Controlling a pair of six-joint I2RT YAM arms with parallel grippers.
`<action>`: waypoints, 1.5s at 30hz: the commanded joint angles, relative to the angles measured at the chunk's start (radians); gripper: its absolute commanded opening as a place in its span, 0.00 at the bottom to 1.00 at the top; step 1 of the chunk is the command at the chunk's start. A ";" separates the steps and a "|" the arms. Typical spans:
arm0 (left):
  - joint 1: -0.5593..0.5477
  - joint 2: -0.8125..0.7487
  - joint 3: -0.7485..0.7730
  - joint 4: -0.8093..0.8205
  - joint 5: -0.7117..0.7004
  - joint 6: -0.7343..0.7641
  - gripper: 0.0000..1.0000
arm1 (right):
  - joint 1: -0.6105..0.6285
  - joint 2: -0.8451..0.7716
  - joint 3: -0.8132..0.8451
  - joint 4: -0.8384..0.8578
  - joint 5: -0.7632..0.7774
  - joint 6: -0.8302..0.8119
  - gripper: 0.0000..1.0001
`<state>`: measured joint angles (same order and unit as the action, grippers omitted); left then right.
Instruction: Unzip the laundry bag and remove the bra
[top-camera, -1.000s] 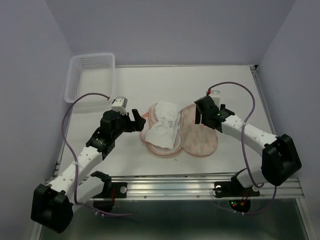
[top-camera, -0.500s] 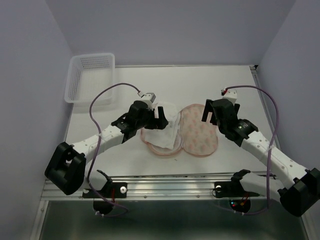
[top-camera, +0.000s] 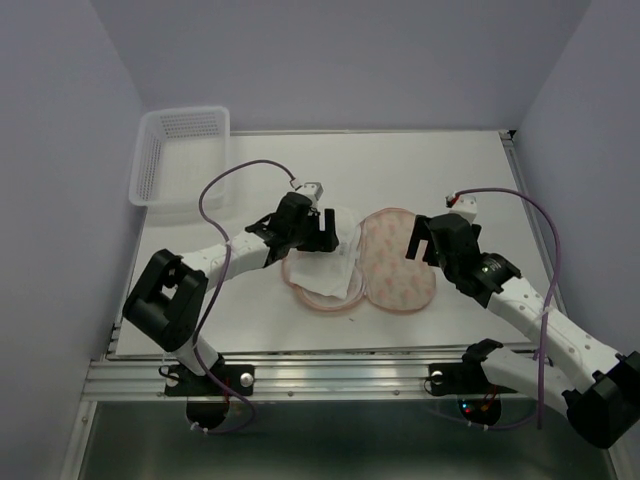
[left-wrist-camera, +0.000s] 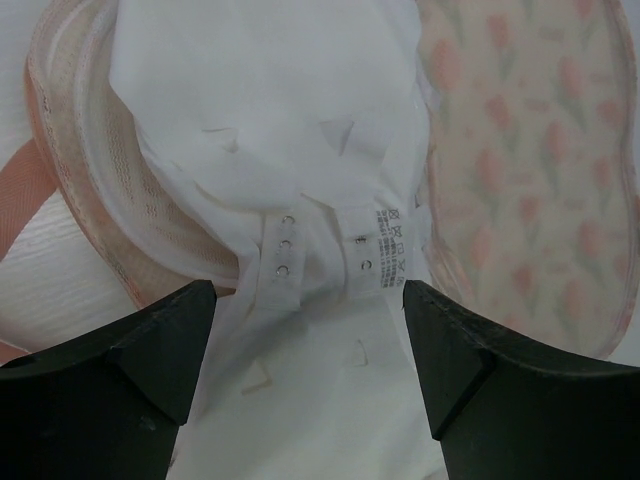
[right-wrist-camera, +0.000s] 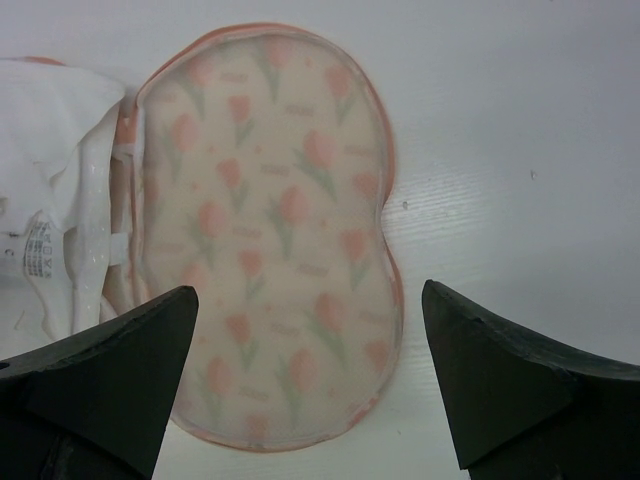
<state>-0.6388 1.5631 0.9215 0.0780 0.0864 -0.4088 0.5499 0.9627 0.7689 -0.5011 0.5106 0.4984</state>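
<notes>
White surface (top-camera: 470, 170) fills a booth with pale lilac walls, and a metal rail runs along its near edge where the two arm bases are bolted. From there both arms reach inward toward the middle.

The right hand (top-camera: 420, 240) hangs over the right-hand half of the laundry bag (top-camera: 400, 265). Its fingers stand wide apart and hold nothing. In the right wrist view that printed half lies flat between and beyond the two dark fingers (right-wrist-camera: 110, 370). The tips do not touch the fabric.

The left hand (top-camera: 325, 230) is over the bag's left half, also spread open. In the left wrist view its fingers (left-wrist-camera: 150, 340) stand on either side of the band of the bra (left-wrist-camera: 270, 130), where a row of small metal eyes and a care label show. No finger presses the cloth from the side.

The bag lies unzipped, opened out like a book. Its two halves lie side by side and meet at the centre. The right half shows the peach tulip print. The left half lies pale inside up, with the bra resting in it. White fabric stays inside the near rim.

Farther back, at the far left corner, a white mesh basket (top-camera: 175, 150) stands well apart from the bag.
</notes>
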 joint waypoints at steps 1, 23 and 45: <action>0.002 0.037 0.069 0.011 -0.025 0.039 0.86 | 0.001 -0.012 0.004 0.013 -0.010 0.012 1.00; 0.002 0.126 0.117 0.010 0.055 0.044 0.22 | 0.001 -0.019 -0.016 0.010 -0.007 0.015 1.00; 0.007 -0.155 0.312 -0.136 0.049 0.076 0.00 | 0.001 -0.030 -0.019 0.010 0.009 0.008 1.00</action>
<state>-0.6384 1.4750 1.1549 -0.0292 0.1455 -0.3641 0.5499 0.9512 0.7525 -0.5056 0.4961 0.5022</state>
